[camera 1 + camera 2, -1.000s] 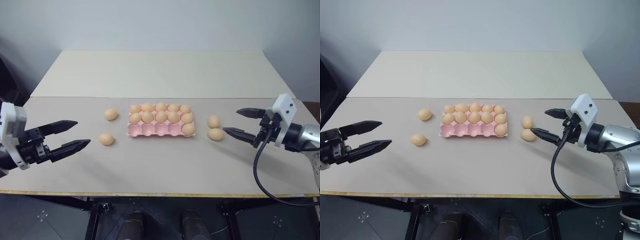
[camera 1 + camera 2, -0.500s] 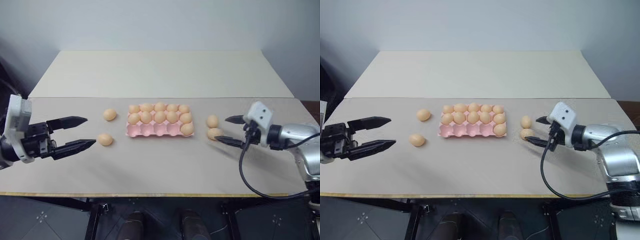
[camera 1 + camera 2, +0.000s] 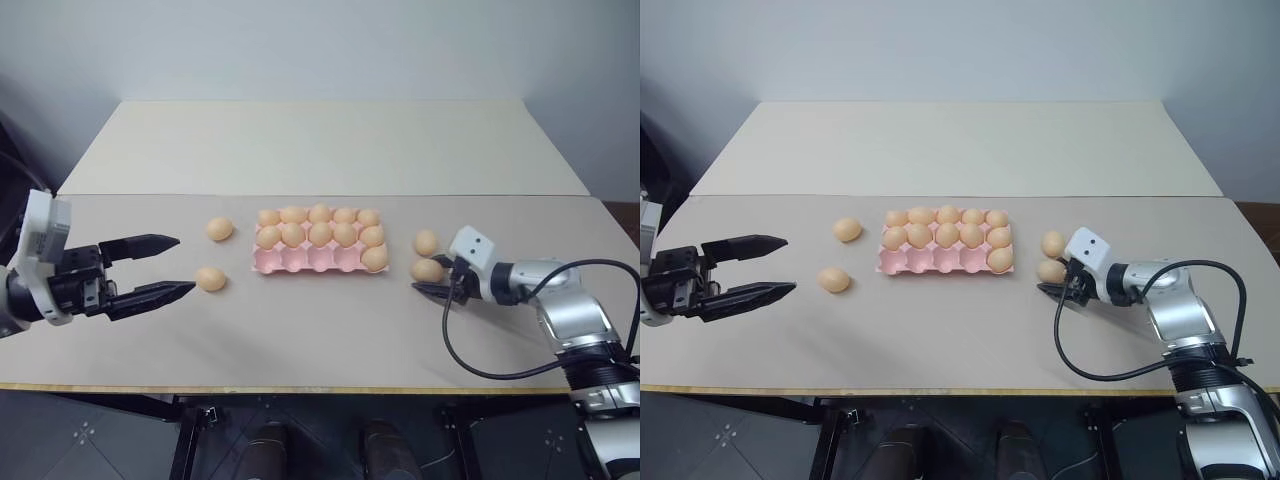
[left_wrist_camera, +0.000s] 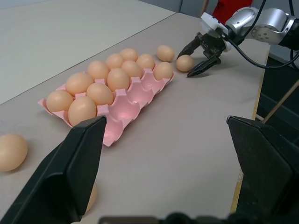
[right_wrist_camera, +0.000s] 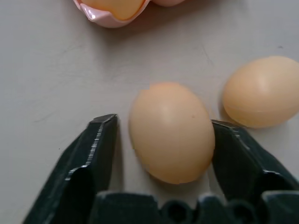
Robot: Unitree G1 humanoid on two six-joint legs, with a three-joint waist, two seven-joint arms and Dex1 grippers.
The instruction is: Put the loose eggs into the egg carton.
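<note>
Eggs still loose number four: two on the left of the egg carton (image 3: 320, 258) and two on its right, all lying on the bench (image 3: 300, 340). The carton sits mid-bench, its far and middle rows full and one egg in the right end cup of the near row; the other four near cups are bare.

The right pincer (image 5: 161, 140) is down at bench level around the nearer right-hand egg (image 5: 171, 131). In the right wrist view one finger presses that egg's side, while the other shows a thin gap, so the jaws are narrowed around it but I would not call the grip made. The farther right-hand egg (image 5: 261, 91) lies just beside the touching finger.

To do this step well, I would finish closing gently and evenly so the egg is not pushed sideways into its neighbour or rolled out. Squeeze across the middle of the egg, not its tip, then lift straight up before swinging left toward a bare near cup.

The left pincer (image 3: 160, 268) hangs wide open and empty above the bench, near the nearer left-hand egg (image 3: 210, 279) but apart from it; the farther left-hand egg (image 3: 220, 229) lies beyond.
</note>
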